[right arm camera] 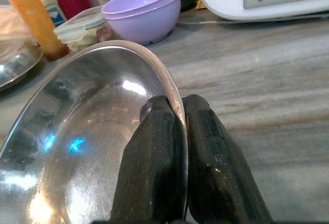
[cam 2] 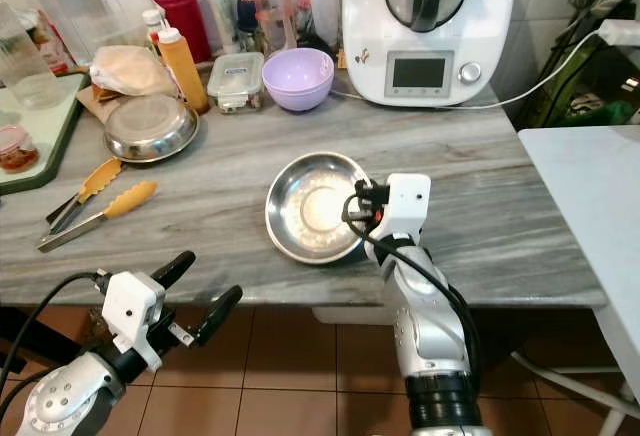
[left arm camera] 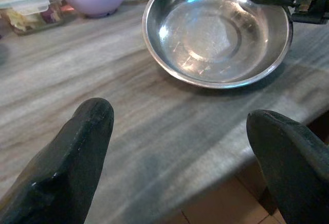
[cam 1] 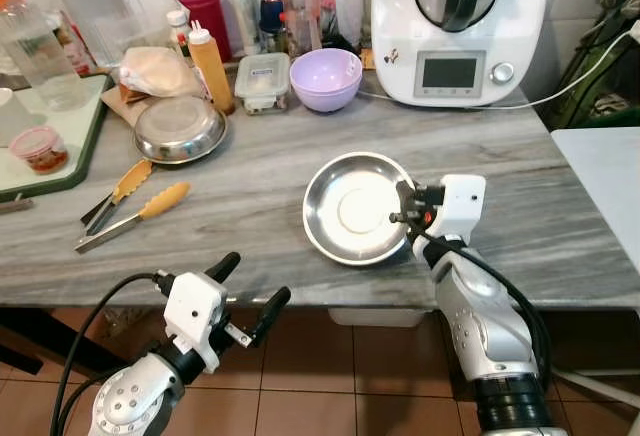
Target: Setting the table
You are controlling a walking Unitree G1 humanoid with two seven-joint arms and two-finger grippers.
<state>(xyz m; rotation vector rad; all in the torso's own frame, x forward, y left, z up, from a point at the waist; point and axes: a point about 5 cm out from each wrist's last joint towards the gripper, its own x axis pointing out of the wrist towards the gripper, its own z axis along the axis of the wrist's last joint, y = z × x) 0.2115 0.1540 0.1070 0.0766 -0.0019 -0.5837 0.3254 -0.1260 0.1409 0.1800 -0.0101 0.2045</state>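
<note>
A shiny steel bowl (cam 1: 355, 208) is held tilted just above the grey marble counter (cam 1: 250, 216) near its front edge. My right gripper (cam 1: 403, 206) is shut on the bowl's right rim; in the right wrist view the two black fingers (right arm camera: 169, 152) pinch the rim (right arm camera: 164, 75) between them. My left gripper (cam 1: 250, 296) hangs open at the counter's front edge, left of the bowl, holding nothing. In the left wrist view its fingertips (left arm camera: 77, 152) stand wide apart, with the steel bowl (left arm camera: 216, 34) ahead.
A second steel bowl (cam 1: 180, 128) and yellow-tipped tongs (cam 1: 130, 206) lie at the left. Stacked purple bowls (cam 1: 326, 78), a lidded container (cam 1: 262, 81), an orange sauce bottle (cam 1: 210, 66) and a white kitchen machine (cam 1: 458, 26) line the back. A green tray (cam 1: 40, 146) sits far left.
</note>
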